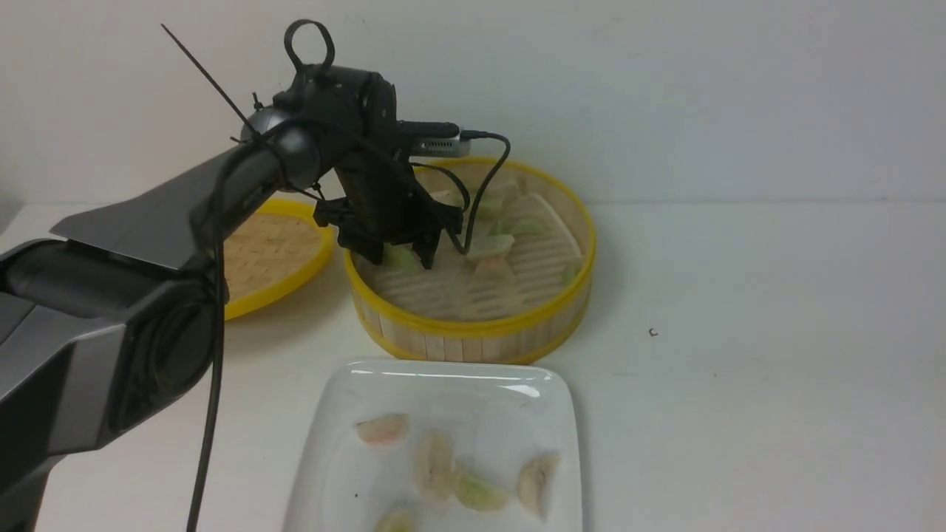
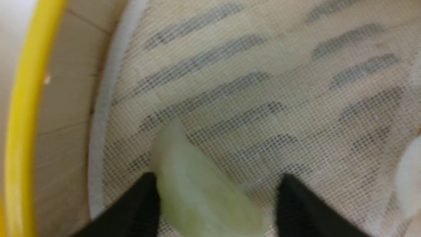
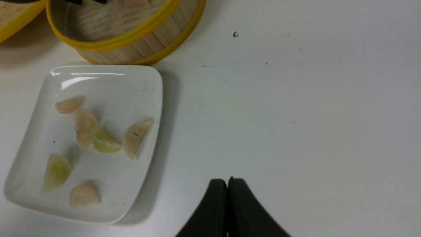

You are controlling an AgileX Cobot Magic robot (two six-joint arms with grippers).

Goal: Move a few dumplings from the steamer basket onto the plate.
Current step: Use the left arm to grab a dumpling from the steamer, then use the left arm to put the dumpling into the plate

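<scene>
The steamer basket (image 1: 473, 325) stands behind the white plate (image 1: 347, 414). My left gripper (image 1: 403, 262) is down inside the basket, open, with its fingers on either side of a pale green dumpling (image 1: 401, 258). In the left wrist view the gripper (image 2: 217, 177) straddles that dumpling (image 2: 197, 194) on the mesh liner; one finger touches it and the other stands apart. More dumplings (image 1: 494, 255) lie in the basket. Several dumplings (image 3: 85, 126) lie on the plate (image 3: 131, 85). My right gripper (image 3: 227, 180) is shut and empty above the bare table, right of the plate.
The shallow woven lid (image 1: 273, 251) lies left of the basket, partly behind my left arm. The basket's yellow rim (image 2: 19, 131) and wall are close to the left gripper. Another whitish dumpling (image 2: 409, 184) lies nearby. A small dark speck (image 1: 652, 332) is on the table.
</scene>
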